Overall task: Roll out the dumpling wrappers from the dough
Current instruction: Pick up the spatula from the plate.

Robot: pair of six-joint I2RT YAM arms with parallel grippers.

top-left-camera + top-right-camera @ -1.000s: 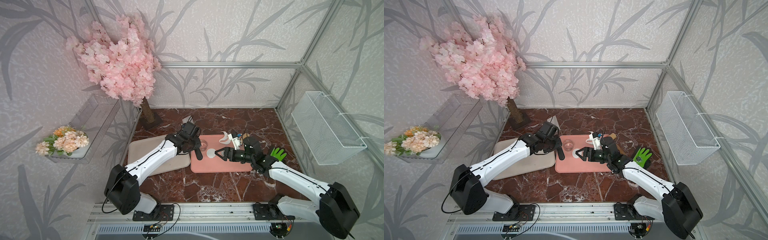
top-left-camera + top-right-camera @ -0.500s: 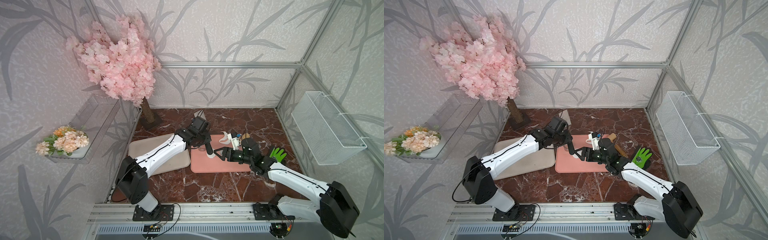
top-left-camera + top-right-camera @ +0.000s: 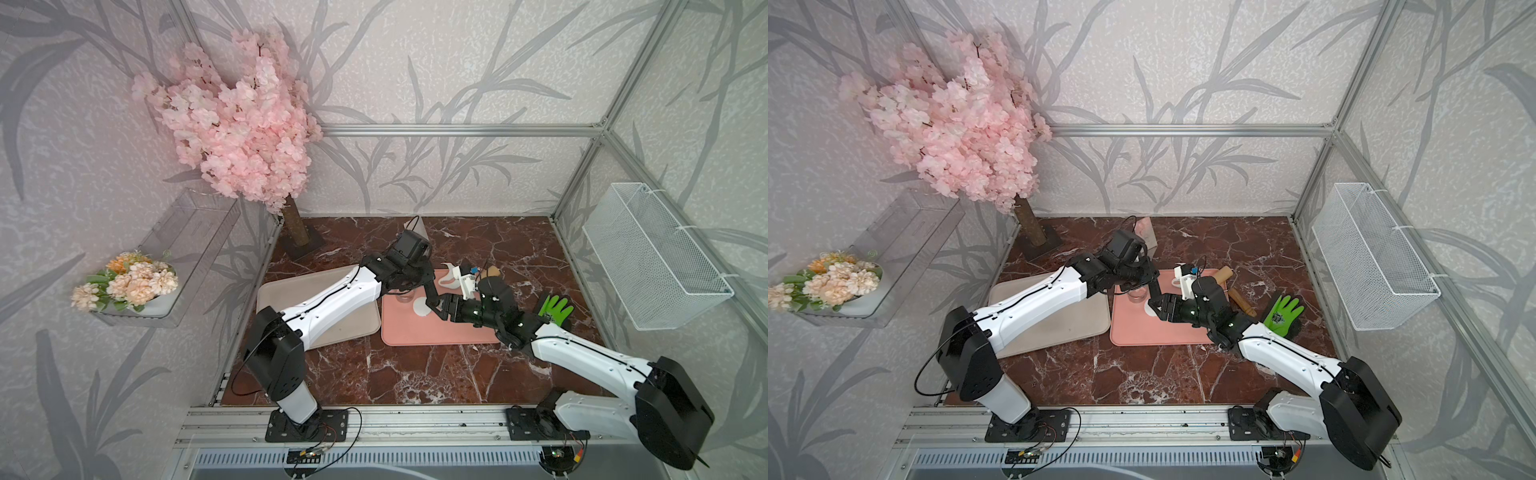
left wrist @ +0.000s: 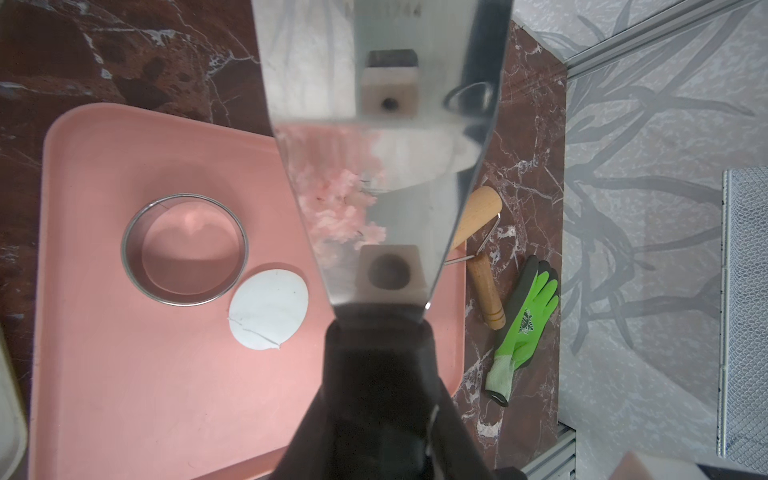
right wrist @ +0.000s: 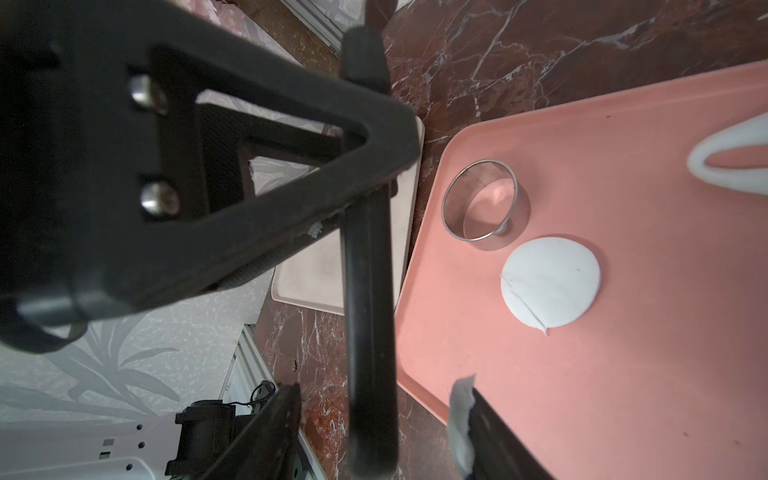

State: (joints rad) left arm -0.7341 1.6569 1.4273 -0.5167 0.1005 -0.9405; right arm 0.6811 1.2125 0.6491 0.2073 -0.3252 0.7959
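L gripper (image 3: 424,279), clamped on black-handled steel scraper (image 4: 390,208), swung in; handle btwn open, narrowing jaws of R gripper (image 3: 439,311): handover, prob to lift round white dumpling wrapper (image 4: 269,309)

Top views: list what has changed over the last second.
The left gripper, shut on the scraper, has swung from the tan tray's edge out over the pink tray to meet the right gripper. The right gripper's jaws have narrowed on either side of the scraper's black handle but are not yet closed on it. The white disc, metal ring, roller and green glove have not moved.
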